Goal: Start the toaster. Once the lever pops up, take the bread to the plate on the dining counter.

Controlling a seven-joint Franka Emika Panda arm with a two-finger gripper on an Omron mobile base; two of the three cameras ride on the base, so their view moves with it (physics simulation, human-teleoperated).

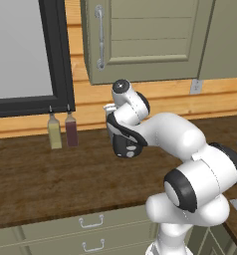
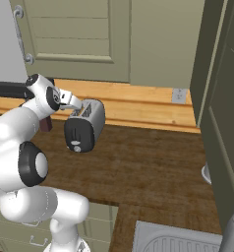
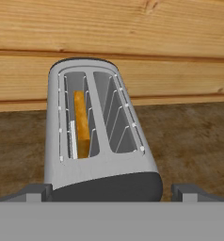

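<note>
counter (image 2: pixel 153 167): dark wood | wall (image 3: pixel 132 42): timber planks | toaster (image 2: pixel 85 125): on counter

toaster (image 3: pixel 100 141) slots unobstructed above, wall (image 3: pixel 132 42) behind

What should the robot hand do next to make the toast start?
Probably ease down toward the black end of the toaster to reach its lever. The open gripper sits just above that end, touching nothing, and the bread already stands in the left slot.
</note>
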